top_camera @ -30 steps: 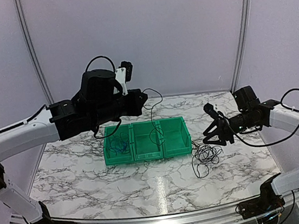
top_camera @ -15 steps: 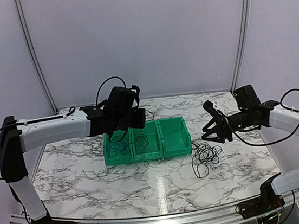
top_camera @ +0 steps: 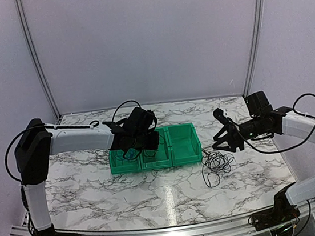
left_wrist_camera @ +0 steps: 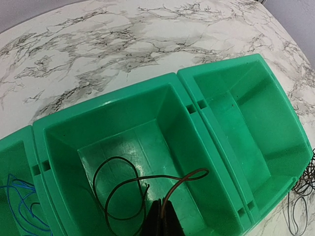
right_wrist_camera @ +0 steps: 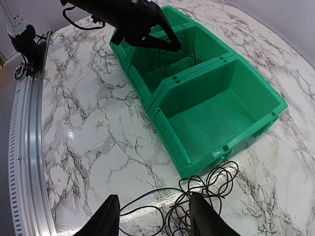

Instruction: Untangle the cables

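Three joined green bins (top_camera: 182,127) stand mid-table. My left gripper (left_wrist_camera: 163,216) is shut on a thin dark cable (left_wrist_camera: 118,189) that coils on the floor of the middle bin (left_wrist_camera: 123,147); the gripper (top_camera: 147,141) hangs low over that bin. A blue cable (left_wrist_camera: 19,206) lies in the left bin (top_camera: 125,155). The right bin (right_wrist_camera: 216,113) holds nothing. A tangle of black cables (top_camera: 215,163) lies on the marble right of the bins and also shows in the right wrist view (right_wrist_camera: 206,196). My right gripper (right_wrist_camera: 155,219) is open and empty above the tangle, and shows from above (top_camera: 224,139).
The marble table (top_camera: 96,183) has a metal rail (right_wrist_camera: 24,162) along its near edge. Grey walls and two upright poles (top_camera: 35,58) close the back. The left arm's thick black cables loop above the bins.
My left arm has come down and toward the bins, lowering the held cable from high above into the middle bin. My right gripper has stayed nearly still.
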{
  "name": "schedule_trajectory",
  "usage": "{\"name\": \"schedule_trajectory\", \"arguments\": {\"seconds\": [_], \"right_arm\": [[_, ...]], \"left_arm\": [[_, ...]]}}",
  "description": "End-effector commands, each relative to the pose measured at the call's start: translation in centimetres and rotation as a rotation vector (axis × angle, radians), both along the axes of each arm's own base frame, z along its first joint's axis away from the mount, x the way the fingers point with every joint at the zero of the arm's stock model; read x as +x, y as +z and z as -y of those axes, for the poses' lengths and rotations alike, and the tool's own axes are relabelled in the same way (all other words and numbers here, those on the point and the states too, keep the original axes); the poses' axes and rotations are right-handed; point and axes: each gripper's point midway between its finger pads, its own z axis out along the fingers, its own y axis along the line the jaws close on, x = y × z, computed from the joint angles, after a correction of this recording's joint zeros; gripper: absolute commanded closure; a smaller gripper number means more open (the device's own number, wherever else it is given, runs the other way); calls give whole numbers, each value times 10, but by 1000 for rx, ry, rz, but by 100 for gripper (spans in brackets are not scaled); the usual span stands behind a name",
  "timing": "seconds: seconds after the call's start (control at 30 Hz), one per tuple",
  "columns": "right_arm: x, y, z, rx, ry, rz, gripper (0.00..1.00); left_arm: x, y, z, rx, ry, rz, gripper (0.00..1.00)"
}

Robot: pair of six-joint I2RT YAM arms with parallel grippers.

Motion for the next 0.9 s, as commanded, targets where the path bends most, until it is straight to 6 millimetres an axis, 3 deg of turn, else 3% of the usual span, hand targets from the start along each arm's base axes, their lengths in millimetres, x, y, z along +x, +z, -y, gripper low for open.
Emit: {"name": "schedule_trajectory", "arguments": {"seconds": [0.0,0.1,0.23,0.37,0.57,0.87], "right_arm": [[7,1,-1,0,-5,14,52],[7,0,-1,-2,-3,10,52],[7,1,-2,-1,-3,10,52],[13,3,0,2,-41,10,52],[40,-5,18,-78,-119,6,53],[63,-31,33,-237,-149,-28,52]], "left_arm": [[2,-4,6,-18,-2,-25,100],[3,-5,4,-8,4,-26,91],[4,0,3,-4,4,-30,71],[5,25,-3,-18,20,14,61],[-1,58,-13,-40,11,64,51],[-10,78,-37,-24,40,109,44]]}}
